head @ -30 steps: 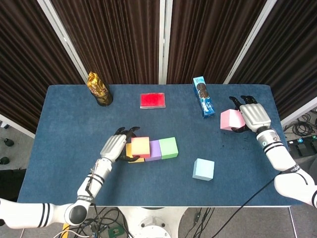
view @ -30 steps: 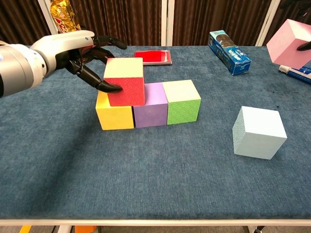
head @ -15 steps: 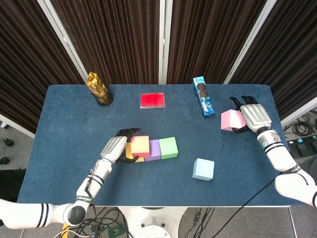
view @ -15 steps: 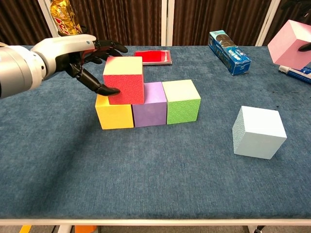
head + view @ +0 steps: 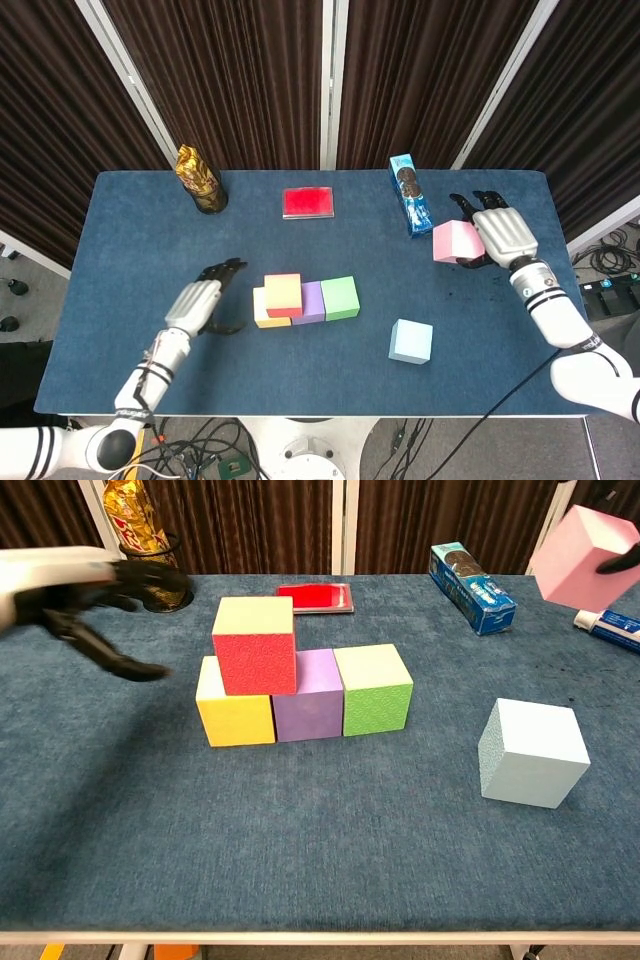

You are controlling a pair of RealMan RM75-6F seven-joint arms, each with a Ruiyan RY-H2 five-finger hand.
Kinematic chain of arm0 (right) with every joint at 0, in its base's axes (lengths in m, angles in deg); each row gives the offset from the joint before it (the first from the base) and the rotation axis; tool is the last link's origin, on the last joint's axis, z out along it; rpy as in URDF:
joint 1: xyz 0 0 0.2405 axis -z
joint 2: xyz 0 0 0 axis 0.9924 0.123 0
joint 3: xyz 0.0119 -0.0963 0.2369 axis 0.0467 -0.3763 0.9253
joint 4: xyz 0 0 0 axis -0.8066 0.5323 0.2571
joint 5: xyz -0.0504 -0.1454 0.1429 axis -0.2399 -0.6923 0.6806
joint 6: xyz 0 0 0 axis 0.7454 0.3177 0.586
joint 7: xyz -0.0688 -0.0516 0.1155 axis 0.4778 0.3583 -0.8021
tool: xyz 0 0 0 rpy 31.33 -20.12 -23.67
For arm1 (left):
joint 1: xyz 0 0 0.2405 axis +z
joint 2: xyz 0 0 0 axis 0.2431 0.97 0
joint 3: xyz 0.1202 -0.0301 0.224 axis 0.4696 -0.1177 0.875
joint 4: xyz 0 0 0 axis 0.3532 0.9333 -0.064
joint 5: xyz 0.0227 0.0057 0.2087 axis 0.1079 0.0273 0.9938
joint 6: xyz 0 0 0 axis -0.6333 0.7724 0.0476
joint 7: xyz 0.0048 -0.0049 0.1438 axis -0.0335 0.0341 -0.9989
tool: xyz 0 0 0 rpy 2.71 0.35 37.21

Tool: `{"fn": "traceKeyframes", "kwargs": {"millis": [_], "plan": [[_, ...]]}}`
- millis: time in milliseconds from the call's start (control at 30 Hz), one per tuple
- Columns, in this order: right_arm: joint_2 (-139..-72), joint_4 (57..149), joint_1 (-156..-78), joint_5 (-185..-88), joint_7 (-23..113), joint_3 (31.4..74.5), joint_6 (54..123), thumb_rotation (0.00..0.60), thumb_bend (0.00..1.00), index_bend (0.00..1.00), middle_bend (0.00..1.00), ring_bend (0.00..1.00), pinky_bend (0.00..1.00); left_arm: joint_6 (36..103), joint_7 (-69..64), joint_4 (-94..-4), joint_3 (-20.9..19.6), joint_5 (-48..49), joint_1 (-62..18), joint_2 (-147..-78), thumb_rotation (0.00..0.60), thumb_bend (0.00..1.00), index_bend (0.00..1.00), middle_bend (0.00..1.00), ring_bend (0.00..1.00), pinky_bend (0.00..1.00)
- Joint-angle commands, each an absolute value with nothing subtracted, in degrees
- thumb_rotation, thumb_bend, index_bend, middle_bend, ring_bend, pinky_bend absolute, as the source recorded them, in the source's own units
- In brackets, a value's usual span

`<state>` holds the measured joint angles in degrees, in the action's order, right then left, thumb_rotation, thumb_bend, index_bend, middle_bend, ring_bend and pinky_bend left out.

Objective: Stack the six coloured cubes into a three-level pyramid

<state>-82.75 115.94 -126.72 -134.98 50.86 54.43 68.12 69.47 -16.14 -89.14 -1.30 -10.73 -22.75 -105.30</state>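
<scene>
Red cube [image 5: 256, 647] right of left hand [image 5: 196, 303] (apart).

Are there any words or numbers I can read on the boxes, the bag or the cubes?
None can be read.
Blue cookie box: printing too blurred.
Gold snack bag: red lettering, too blurred.
Red flat box: no text visible.
Cubes: plain.

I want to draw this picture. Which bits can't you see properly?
- Left hand: blurred by motion in the chest view.
- Right hand: nearly all past the chest view's right edge; only the pink cube it holds and bits of its black fingers show.
- Gold bag: top cut off by the chest view's upper edge.
- Print on the blue box: too small to read in the head view.
</scene>
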Motion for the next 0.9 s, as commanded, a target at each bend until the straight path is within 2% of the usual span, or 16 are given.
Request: {"fn": "traceKeyframes", "kwargs": {"millis": [33,200,367,633,900], "plan": [[-81.6,120.17,-126.64,-137.03,48.79,55.73,69.5,0.6,0.15,0.0,0.57,0.07,0.0,73.41,-15.38,-89.35,1.13,-9.16,-18.73,-100.92,0.6,0.24,0.07,0.01,0.0,0.0],[-81.3,124.45,-126.77,-142.71,44.68,56.61,70.46,0.6,0.15,0.0,0.58,0.1,0.0,77.69,-11.4,-85.06,2.5,-7.71,-13.38,-97.36,0.6,0.24,0.07,0.01,0.0,0.01],[-82.78,125.8,-128.23,-149.01,37.5,56.77,68.74,0.6,0.15,0.0,0.58,0.11,0.0,78.24,-4.87,-81.22,2.05,-7.8,-9.54,-95.67,0.6,0.24,0.07,0.01,0.0,0.01],[-88.6,120.12,-132.63,-157.74,26.03,55.57,65.55,0.6,0.15,0.0,0.58,0.11,0.0,79.47,1.92,-73.2,0.88,-5.69,-5.48,-97.56,0.6,0.24,0.07,0.02,0.0,0.01],[-92.46,116.38,-138.03,-158.94,28.43,55.01,61.23,0.6,0.15,0.0,0.58,0.11,0.0,76.03,5.41,-69.29,0.12,-4.76,-4.2,-98.46,0.6,0.24,0.07,0.02,0.0,0.01]]}}
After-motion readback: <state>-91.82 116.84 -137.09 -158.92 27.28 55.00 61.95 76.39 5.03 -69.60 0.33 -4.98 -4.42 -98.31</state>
